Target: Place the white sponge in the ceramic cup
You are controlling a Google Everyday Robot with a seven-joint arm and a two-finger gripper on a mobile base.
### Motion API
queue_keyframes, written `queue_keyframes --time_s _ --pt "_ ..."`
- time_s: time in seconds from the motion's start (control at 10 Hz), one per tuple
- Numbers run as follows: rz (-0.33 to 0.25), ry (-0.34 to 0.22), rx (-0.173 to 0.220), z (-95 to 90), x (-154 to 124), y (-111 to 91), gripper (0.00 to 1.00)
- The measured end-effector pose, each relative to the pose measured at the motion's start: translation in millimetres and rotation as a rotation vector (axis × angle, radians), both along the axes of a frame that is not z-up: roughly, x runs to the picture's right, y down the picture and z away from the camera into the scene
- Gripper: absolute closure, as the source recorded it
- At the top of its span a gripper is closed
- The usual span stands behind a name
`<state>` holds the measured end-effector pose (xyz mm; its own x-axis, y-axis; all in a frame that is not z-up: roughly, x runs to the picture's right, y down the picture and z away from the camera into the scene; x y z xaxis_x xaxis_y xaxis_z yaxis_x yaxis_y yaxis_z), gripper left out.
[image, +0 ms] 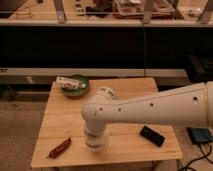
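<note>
My arm reaches in from the right across the wooden table [125,92], its wrist bent down. My gripper [96,143] points down at the front middle of the table, just right of a reddish-brown object. The ceramic cup shows faintly; the lower end of my arm partly covers it. The white sponge is not visible, neither on the table nor at the gripper.
A dark-green bowl [80,89] with a white printed packet [69,83] across it sits at the back left. A reddish-brown object [59,148] lies at the front left. A black flat object [151,135] lies at the front right. A blue thing [200,135] lies on the floor to the right.
</note>
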<state>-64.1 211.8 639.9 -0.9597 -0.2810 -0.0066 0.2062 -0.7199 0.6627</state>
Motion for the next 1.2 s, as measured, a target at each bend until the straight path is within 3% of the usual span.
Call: queue_keyframes --time_s 0.4,0.6,1.2 --pt "0.003 -0.023 -0.031 5.4 -5 1 0.36" --pt "0.001 -0.028 -0.037 5.9 -7 0 0.23" --pt "0.005 -0.037 -0.036 -0.3 -11 -7 0.2"
